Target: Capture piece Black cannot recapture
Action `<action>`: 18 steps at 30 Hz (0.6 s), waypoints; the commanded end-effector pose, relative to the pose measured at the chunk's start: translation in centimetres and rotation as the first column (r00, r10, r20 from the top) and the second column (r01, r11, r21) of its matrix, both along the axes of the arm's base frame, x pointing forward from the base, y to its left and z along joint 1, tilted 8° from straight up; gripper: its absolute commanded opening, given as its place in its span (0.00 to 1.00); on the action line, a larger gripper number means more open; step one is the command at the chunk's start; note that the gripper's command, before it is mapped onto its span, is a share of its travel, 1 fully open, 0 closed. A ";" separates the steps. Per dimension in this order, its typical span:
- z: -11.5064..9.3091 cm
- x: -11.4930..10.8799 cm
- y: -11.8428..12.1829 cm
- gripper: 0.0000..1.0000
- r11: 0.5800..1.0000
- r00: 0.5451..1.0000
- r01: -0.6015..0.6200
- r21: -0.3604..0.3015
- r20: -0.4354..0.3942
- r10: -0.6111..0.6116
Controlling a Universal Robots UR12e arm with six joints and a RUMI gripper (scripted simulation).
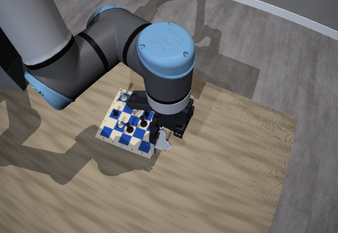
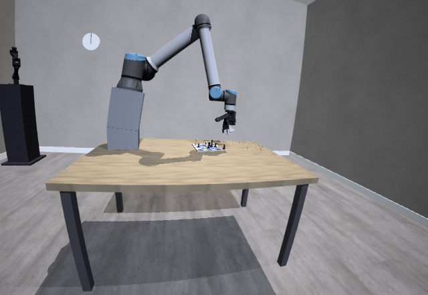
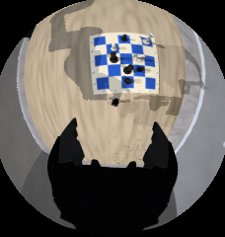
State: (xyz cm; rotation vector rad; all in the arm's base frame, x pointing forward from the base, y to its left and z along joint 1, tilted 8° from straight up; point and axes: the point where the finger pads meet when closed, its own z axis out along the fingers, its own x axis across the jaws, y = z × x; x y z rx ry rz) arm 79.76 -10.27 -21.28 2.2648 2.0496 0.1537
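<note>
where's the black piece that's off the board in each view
Top: not visible; the gripper and wrist cover that spot.
Exterior: black piece upright on the table, just right of the chessboard.
Wrist: small dark piece just below the chessboard's lower edge.
Shared landmark: the blue-and-white chessboard.
</note>
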 end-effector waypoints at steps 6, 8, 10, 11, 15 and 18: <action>0.1 0.1 0.0 1.00 1.000 1.000 0.000 0.000 0.001 0.000; 0.1 0.1 0.0 1.00 1.000 1.000 0.000 0.000 0.001 0.000; 0.1 0.1 0.0 1.00 1.000 1.000 0.000 0.000 0.001 0.000; 0.1 0.0 0.0 1.00 1.000 1.000 0.000 0.000 0.001 0.000; 0.0 -0.5 0.3 1.00 1.000 1.000 0.000 0.000 0.001 0.000; -0.2 -2.2 1.4 1.00 1.000 1.000 -0.001 -0.001 0.001 0.001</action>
